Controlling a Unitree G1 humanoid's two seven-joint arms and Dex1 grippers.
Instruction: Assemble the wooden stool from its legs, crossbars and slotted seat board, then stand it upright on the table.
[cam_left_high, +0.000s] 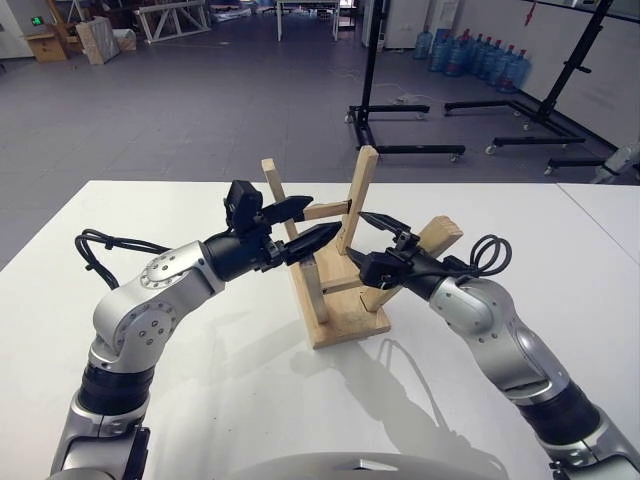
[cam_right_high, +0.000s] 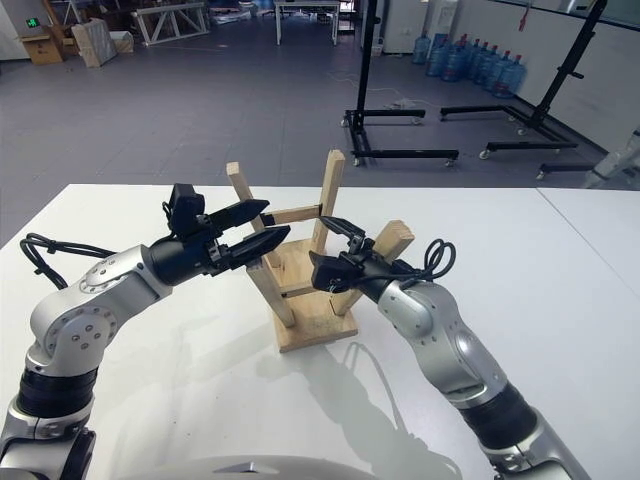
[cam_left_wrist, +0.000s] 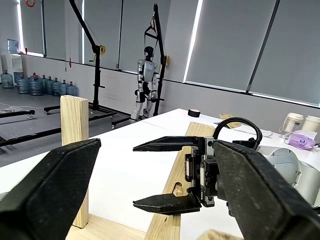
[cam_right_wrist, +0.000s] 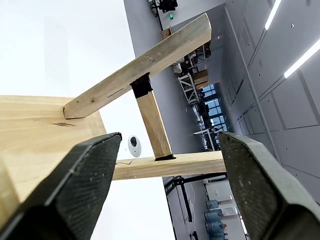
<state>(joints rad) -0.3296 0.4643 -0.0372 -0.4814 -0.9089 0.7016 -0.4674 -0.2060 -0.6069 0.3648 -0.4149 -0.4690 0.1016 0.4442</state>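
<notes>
While the stool (cam_left_high: 318, 290) is seen upside down near the middle of the tabletop (cam_left_high: 230, 400), its seat board (cam_left_high: 355, 322) is laid flat on the white surface and the legs (cam_left_high: 362, 195) are pointed up, some leaning. A crossbar (cam_left_high: 330, 209) is seen bridging the far legs; another is fitted between the near legs.

The left end effector (cam_left_high: 320, 220) is held at the stool's left side, jaws apart with nothing gripped, just beside the far crossbar and the near left leg. The right end effector (cam_left_high: 357, 238) is held at the right side, jaws likewise apart with nothing clamped, close to the tall leg. In the right wrist view wood is framed between the jaws, but contact cannot be confirmed.

Handling, as judged: the bare softwood is expected to be light and stiff, not fragile, with a dry surface that should give fair grip. The joints look press-fitted, so they may be pulled loose if a single leg is levered. A hold low on a leg near the seat board, or on a crossbar close to its joint, is judged safest. For turning over, opposite sides should be taken together so the frame is not racked. Incomplete seating is suggested by the leaning legs, though that cannot be settled from these views. Upright standing is not yet done.
</notes>
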